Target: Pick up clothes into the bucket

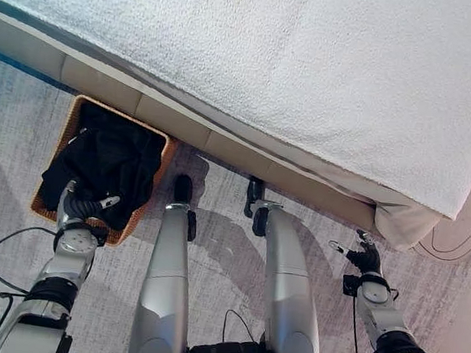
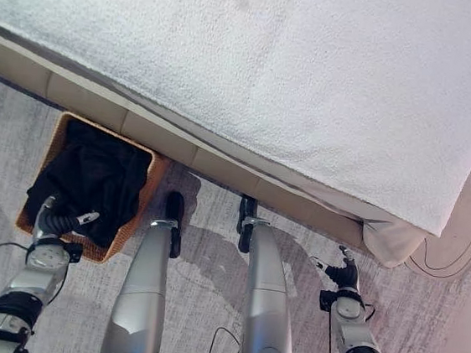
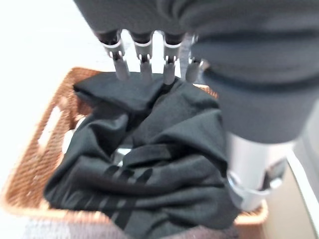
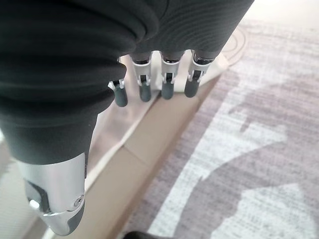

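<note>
A woven brown basket (image 1: 159,168) stands on the floor against the bed's base, at my left. Black clothes (image 1: 110,163) fill it, bunched up and spilling a little over its near rim (image 3: 40,144). My left hand (image 1: 81,207) hovers at the basket's near edge, just above the black clothes (image 3: 159,149). Its fingers (image 3: 142,64) are straight and hold nothing. My right hand (image 1: 366,259) hangs over the rug at the right, near the bed's corner. Its fingers (image 4: 167,87) are relaxed and empty.
A bed with a white textured cover (image 1: 314,67) spans the whole upper part of the view. Its beige base (image 1: 222,146) runs diagonally behind the basket. A grey patterned rug (image 1: 227,252) covers the floor in front.
</note>
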You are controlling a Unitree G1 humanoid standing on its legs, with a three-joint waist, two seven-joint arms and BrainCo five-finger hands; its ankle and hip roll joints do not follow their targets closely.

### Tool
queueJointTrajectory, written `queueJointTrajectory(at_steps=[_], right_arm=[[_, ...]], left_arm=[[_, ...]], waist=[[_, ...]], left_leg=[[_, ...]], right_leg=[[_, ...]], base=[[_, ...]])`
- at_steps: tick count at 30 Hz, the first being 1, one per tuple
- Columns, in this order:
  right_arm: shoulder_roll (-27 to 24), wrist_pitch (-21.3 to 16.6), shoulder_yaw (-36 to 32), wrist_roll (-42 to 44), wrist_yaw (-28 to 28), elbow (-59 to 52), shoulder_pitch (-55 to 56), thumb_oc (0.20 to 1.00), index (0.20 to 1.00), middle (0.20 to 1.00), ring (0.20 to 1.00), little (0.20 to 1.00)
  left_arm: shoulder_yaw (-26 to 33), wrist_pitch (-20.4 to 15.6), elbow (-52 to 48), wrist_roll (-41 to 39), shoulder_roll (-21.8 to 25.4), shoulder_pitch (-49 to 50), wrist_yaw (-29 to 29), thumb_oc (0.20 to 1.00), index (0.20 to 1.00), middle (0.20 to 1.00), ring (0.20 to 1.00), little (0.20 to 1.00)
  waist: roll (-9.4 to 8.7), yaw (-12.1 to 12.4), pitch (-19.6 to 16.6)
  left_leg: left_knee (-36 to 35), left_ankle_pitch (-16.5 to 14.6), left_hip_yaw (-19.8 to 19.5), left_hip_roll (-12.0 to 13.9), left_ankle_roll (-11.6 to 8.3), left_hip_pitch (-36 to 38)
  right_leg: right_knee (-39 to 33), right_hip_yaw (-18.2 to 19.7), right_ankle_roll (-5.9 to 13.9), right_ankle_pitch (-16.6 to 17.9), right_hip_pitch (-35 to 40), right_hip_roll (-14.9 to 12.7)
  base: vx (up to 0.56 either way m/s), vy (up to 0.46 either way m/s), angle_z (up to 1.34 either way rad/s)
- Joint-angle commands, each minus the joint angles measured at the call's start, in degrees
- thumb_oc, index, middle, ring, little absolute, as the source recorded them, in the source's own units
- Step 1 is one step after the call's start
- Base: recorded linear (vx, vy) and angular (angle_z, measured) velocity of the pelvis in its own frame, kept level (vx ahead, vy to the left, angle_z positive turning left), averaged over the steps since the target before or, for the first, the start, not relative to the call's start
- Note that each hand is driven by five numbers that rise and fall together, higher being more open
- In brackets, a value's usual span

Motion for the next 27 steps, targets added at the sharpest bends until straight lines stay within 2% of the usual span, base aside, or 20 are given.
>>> queueJointTrajectory(at_steps=[1, 2, 3, 4, 6, 7, 9, 10, 11, 15, 19, 20, 21, 24, 27], right_arm=[[-3.6, 0.8, -0.1, 0.0, 0.1, 0.5, 2.5, 1.000, 1.000, 1.000, 1.000, 1.000], [-3.4, 0.7, -0.3, -0.5, 0.4, 1.1, 1.7, 1.000, 1.000, 1.000, 1.000, 1.000], [-3.4, 0.7, -0.2, -0.5, 0.4, 1.1, 1.8, 1.000, 1.000, 1.000, 1.000, 1.000], [-3.1, 0.5, -0.5, -0.9, 0.6, 1.9, 1.9, 1.000, 1.000, 1.000, 1.000, 1.000], [-3.0, 0.5, -0.5, -1.1, 0.8, 2.7, 2.0, 1.000, 1.000, 1.000, 1.000, 1.000], [-2.9, 0.3, -0.6, -2.3, 1.3, 3.3, 2.4, 1.000, 1.000, 1.000, 1.000, 1.000], [-2.9, 0.2, -0.3, -3.7, 1.7, 3.6, 2.8, 1.000, 1.000, 1.000, 1.000, 1.000], [-3.0, 0.4, 0.2, -6.4, 2.2, 3.5, 3.6, 1.000, 1.000, 1.000, 1.000, 1.000], [-3.0, 0.4, 0.2, -6.4, 2.2, 3.5, 3.6, 1.000, 1.000, 1.000, 1.000, 1.000], [-1.6, 0.4, 0.3, -8.4, 3.9, 5.9, 7.2, 1.000, 1.000, 1.000, 1.000, 1.000], [0.5, -0.2, -0.1, -7.2, 4.7, 7.0, 9.3, 1.000, 1.000, 1.000, 1.000, 1.000], [1.8, -0.9, -0.7, -4.7, 6.1, 8.2, 10.2, 1.000, 1.000, 1.000, 1.000, 1.000], [1.8, -0.9, -0.6, -4.7, 6.1, 8.2, 10.2, 1.000, 1.000, 1.000, 1.000, 1.000], [3.3, -1.6, -1.6, -0.4, 8.5, 9.4, 11.3, 1.000, 1.000, 1.000, 1.000, 1.000], [3.9, -1.6, -1.4, -0.2, 9.9, 11.5, 12.0, 1.000, 1.000, 1.000, 1.000, 1.000]], left_arm=[[-0.9, -3.4, 0.4, -4.2, -2.6, 2.9, -2.3, 1.000, 1.000, 1.000, 1.000, 1.000], [-0.8, -5.4, 1.9, -9.2, -4.9, 2.2, -4.6, 1.000, 1.000, 1.000, 1.000, 1.000], [-0.8, -5.5, 1.9, -9.2, -4.9, 2.3, -4.6, 1.000, 1.000, 1.000, 1.000, 1.000], [-0.7, -7.9, -0.3, -15.8, -7.3, 3.2, -6.5, 1.000, 1.000, 1.000, 1.000, 1.000], [-0.7, -8.9, -1.3, -18.5, -8.5, 3.8, -8.0, 1.000, 1.000, 1.000, 1.000, 1.000], [-0.5, -9.9, -1.8, -21.7, -10.2, 4.7, -10.0, 1.000, 1.000, 1.000, 1.000, 1.000], [-0.4, -10.5, -2.5, -23.5, -11.2, 5.6, -11.0, 1.000, 1.000, 1.000, 1.000, 1.000], [-0.1, -11.2, -4.1, -24.6, -12.7, 6.9, -11.9, 1.000, 1.000, 1.000, 1.000, 1.000], [-0.1, -11.2, -4.1, -24.6, -12.7, 6.9, -11.9, 1.000, 1.000, 1.000, 1.000, 1.000], [-0.3, -12.0, -6.4, -22.9, -14.9, 11.1, -13.3, 1.000, 1.000, 1.000, 1.000, 1.000], [0.0, -12.9, -5.3, -16.5, -15.1, 12.3, -10.4, 1.000, 1.000, 1.000, 1.000, 1.000], [0.0, -12.5, -2.4, -14.7, -15.5, 12.8, -10.5, 1.000, 1.000, 1.000, 1.000, 1.000], [0.0, -12.6, -2.4, -14.7, -15.5, 12.8, -10.5, 1.000, 1.000, 1.000, 1.000, 1.000], [-0.6, -11.9, 2.8, -12.3, -15.9, 13.7, -12.0, 1.000, 1.000, 1.000, 1.000, 1.000], [-1.3, -10.9, 7.7, -9.7, -16.4, 14.3, -13.9, 1.000, 1.000, 1.000, 1.000, 1.000]], waist=[[3.65, -0.6, -0.9], [4.35, -0.6, -0.9], [4.35, -0.6, -0.9], [5.12, -0.6, -0.9], [5.51, -0.5, -0.9], [6.12, -0.3, -0.9], [6.51, -0.4, -0.9], [7.00, -0.1, -0.9], [7.01, -0.1, -0.9], [7.78, 0.5, -6.3], [7.68, 0.8, -9.6], [7.68, 1.0, -11.8], [7.69, 1.0, -11.7], [7.43, 1.0, -14.8], [7.21, 1.1, -17.1]], left_leg=[[-0.3, -2.0, -1.0, -1.7, 1.67, 4.3], [-3.4, 0.6, -0.9, -2.1, 1.52, 7.0], [-3.4, 0.7, -0.9, -2.1, 1.52, 7.1], [-6.1, 1.2, -1.0, -2.3, 1.20, 11.4], [-7.5, 1.6, -1.1, -2.4, 1.09, 13.7], [-10.3, 2.2, -1.2, -2.6, 0.80, 18.2], [-12.2, 2.6, -1.4, -2.6, 0.61, 20.8], [-15.0, 3.2, -1.8, -2.6, 0.39, 25.5], [-15.3, 3.5, -1.8, -2.6, 0.39, 25.5], [-21.8, 5.0, -2.1, -2.3, -0.03, 32.1], [-25.5, 5.9, -2.3, -2.1, -0.41, 35.8], [-27.6, 6.4, -2.3, -1.8, -0.59, 37.9], [-27.7, 6.5, -2.3, -1.8, -0.60, 38.0], [-30.0, 6.7, -1.7, -1.3, -0.73, 40.8], [-31.6, 6.7, -1.1, -0.9, -0.82, 43.2]], right_leg=[[-2.7, 2.0, 3.23, -2.6, 8.3, -2.2], [-5.2, 1.8, 3.04, -0.5, 10.9, -2.6], [-5.2, 1.8, 3.04, -0.5, 11.0, -2.6], [-7.1, 1.4, 3.17, -0.3, 15.1, -2.7], [-8.3, 1.2, 3.26, -0.1, 17.5, -2.7], [-10.5, 0.6, 3.43, 0.2, 21.9, -2.7], [-11.8, 0.4, 3.56, 0.5, 24.4, -2.7], [-14.2, 0.0, 3.75, 1.0, 29.0, -2.5], [-14.5, 0.0, 3.75, 1.2, 29.0, -2.5], [-20.2, -1.6, 4.25, 2.1, 35.4, -1.9], [-23.5, -2.6, 4.43, 2.5, 39.0, -1.2], [-25.5, -3.0, 4.58, 2.9, 40.9, -0.5], [-25.6, -3.1, 4.57, 2.9, 41.0, -0.5], [-28.7, -3.3, 4.90, 3.5, 44.1, 0.1], [-32.3, -3.5, 5.03, 4.3, 47.3, 0.6]], base=[[-0.08, -0.009, 0.03], [-0.08, -0.009, 0.04], [-0.05, -0.014, 0.08], [0.02, -0.015, 0.06], [0.05, -0.036, 0.07], [0.07, -0.050, 0.06], [0.06, -0.038, 0.06], [0.04, -0.030, 0.07], [0.10, -0.064, 0.07], [0.11, -0.061, 0.06], [0.08, -0.054, 0.04], [0.09, -0.057, -0.01], [0.10, -0.055, 0.00], [0.08, -0.036, 0.02], [0.09, -0.026, 0.00]])
